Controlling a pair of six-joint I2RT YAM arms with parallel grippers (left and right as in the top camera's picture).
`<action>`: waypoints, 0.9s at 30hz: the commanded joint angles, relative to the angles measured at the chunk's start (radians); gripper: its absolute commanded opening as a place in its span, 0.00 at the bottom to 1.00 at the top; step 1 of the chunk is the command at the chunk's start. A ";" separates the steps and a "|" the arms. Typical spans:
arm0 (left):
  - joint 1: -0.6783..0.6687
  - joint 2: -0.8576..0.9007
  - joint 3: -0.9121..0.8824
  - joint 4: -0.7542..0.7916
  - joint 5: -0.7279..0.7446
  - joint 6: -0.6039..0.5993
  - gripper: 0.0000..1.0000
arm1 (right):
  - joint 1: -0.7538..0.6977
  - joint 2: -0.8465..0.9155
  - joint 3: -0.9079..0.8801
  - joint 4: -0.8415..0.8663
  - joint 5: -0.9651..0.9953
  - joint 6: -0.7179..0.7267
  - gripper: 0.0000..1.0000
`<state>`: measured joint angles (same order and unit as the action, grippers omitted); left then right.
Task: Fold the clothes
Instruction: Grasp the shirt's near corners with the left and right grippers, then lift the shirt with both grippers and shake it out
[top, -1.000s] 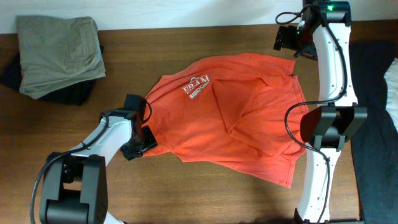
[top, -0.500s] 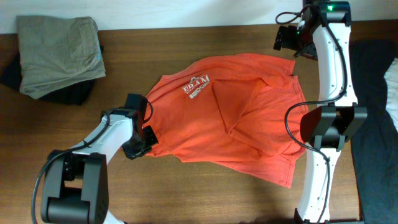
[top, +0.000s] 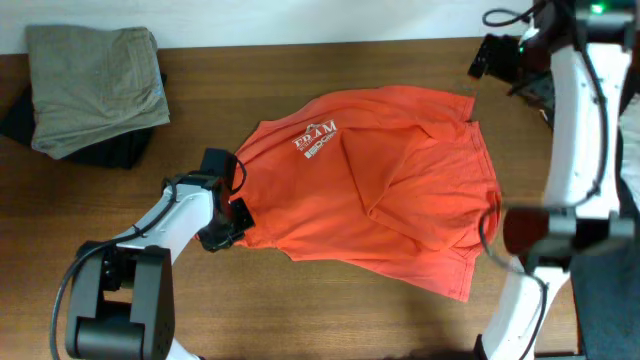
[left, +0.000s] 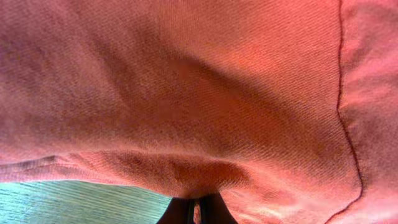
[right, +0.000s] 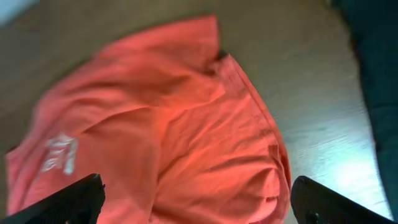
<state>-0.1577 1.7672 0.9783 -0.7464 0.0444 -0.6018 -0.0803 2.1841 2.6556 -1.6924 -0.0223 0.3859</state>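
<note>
Toward the near left corner of the brown wooden table (top: 300, 310), the left gripper (top: 232, 220) sits low at the left edge of the red-orange short-sleeved cotton T-shirt (top: 380, 190). In the left wrist view the cloth fills almost all the picture. The two dark fingers meet at the bottom with a small bulge of fabric between them, so I judge the jaws are closed on the shirt's edge.

The shirt lies in the middle of the table, a little toward the right edge. It is spread out but not flat: some ridges run across its centre, and the white printed lettering (top: 316, 138) faces up on its left part.

Above the far right corner, the right gripper (right: 199, 196) hangs clear of the cloth. Its jaws are wide apart and hold nothing.

The step in hand seems to be taking two points of the shirt in order to pull it flat or make the first fold. To do it well, the left pinch should stay firm and lift only a little, so that the layer underneath does not come up with it. The right gripper should come down on the right edge of the shirt, toward the near side, and close on the hem, not on a ridge. Both arms should then move together with even tension.

At the far left corner, the khaki-olive folded garment (top: 95, 85) rests on a black garment (top: 125, 152), well apart from the shirt. It is better to drag nothing toward them.
</note>
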 joint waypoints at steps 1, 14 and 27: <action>0.001 0.053 -0.029 0.029 -0.055 0.001 0.01 | 0.092 -0.208 -0.122 -0.007 0.176 0.023 0.99; 0.001 0.053 -0.029 0.027 -0.039 0.001 0.01 | 0.080 -0.562 -1.261 0.081 0.056 0.097 0.87; 0.001 0.053 -0.029 0.024 -0.036 0.005 0.01 | 0.079 -0.964 -1.865 0.549 -0.035 0.252 0.99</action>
<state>-0.1577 1.7676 0.9791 -0.7357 0.0387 -0.6014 0.0006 1.2247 0.8749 -1.2037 -0.0406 0.5636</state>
